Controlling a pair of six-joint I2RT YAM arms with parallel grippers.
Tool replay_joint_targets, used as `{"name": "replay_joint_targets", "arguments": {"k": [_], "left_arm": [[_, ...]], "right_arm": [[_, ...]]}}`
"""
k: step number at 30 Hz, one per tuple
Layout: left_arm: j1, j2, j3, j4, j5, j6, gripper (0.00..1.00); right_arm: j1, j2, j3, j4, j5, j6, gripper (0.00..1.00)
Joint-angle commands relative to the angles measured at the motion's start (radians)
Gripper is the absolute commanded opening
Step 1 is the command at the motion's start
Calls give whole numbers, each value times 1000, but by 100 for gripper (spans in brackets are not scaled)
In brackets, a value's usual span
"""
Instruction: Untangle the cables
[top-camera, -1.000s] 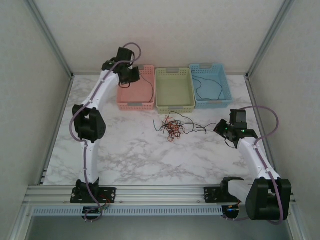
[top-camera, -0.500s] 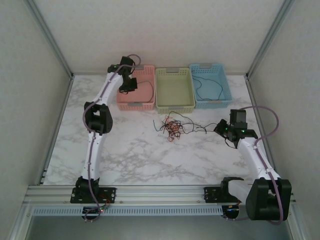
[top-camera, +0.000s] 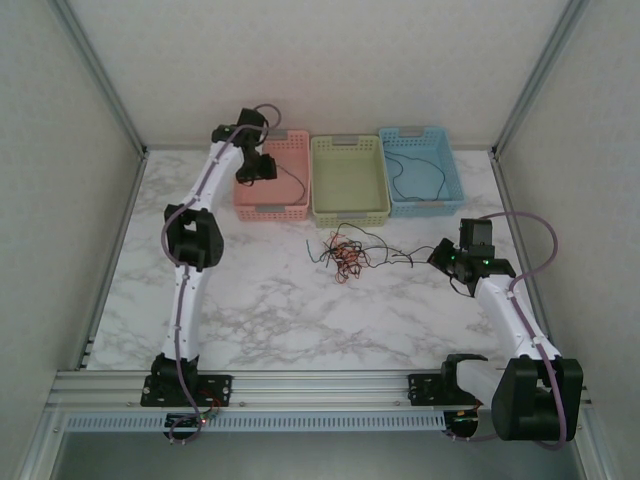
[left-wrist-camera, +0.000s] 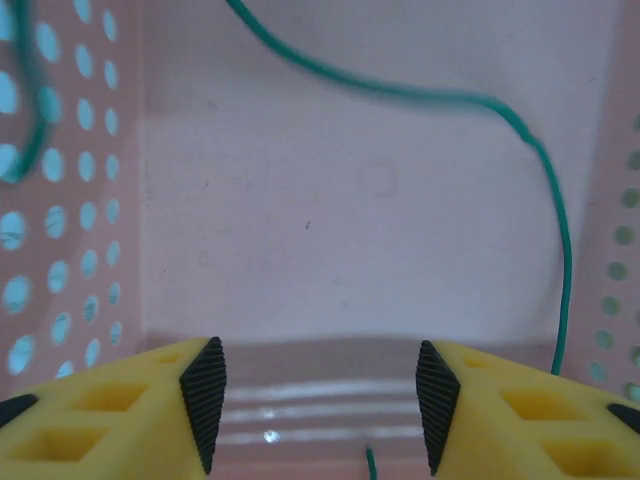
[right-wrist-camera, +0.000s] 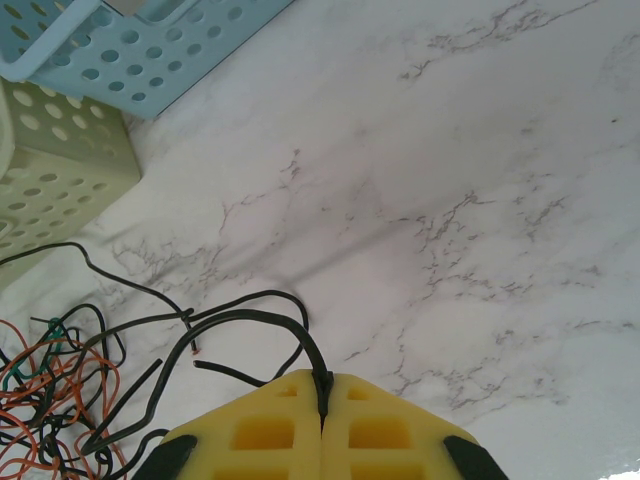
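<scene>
Two jobs seem split between the arms. At upper left of the overhead view, the left gripper (left-wrist-camera: 318, 400) hangs inside the pink perforated plastic basket (top-camera: 272, 210), jaws parted and empty. A thin green cable (left-wrist-camera: 470, 98) lies loose on the basket floor, apparently sorted there. Right of centre, the right gripper (right-wrist-camera: 322, 395) is clenched on a thin black cable (right-wrist-camera: 250, 318) trailing from the red-orange and black tangle of cables (top-camera: 345, 252) mid-table, probably anchoring it for pulling apart.

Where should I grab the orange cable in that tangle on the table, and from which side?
Probably an orange loop bulging from the tangle's near edge, from above, jaws across the strand: it lies flat, and the right gripper pinches a black cable on the tangle's right.
</scene>
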Motion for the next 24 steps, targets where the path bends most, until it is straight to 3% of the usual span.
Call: {"name": "replay_joint_targets", "arguments": {"k": [1, 5, 9, 14, 18, 21, 24], "left_arm": [[-6, -123, -11, -24, 1, 11, 59], [-6, -168, -32, -16, 5, 6, 64], [-12, -241, -118, 2, 3, 4, 63], [-50, -555, -567, 254, 87, -38, 63], [-139, -790, -949, 467, 167, -85, 63], [-250, -866, -1148, 546, 181, -58, 62], [-346, -896, -1276, 570, 126, 10, 53]], "right_arm": [[13, -15, 4, -8, -7, -10, 0], [12, -18, 4, -9, -6, -10, 0], [14, -20, 2, -9, -9, -9, 0], [23, -28, 2, -5, -15, -9, 0], [28, -28, 0, -4, -17, -10, 0], [28, -27, 2, -3, -19, -10, 0], [31, -28, 0, -2, -21, -9, 0]]}}
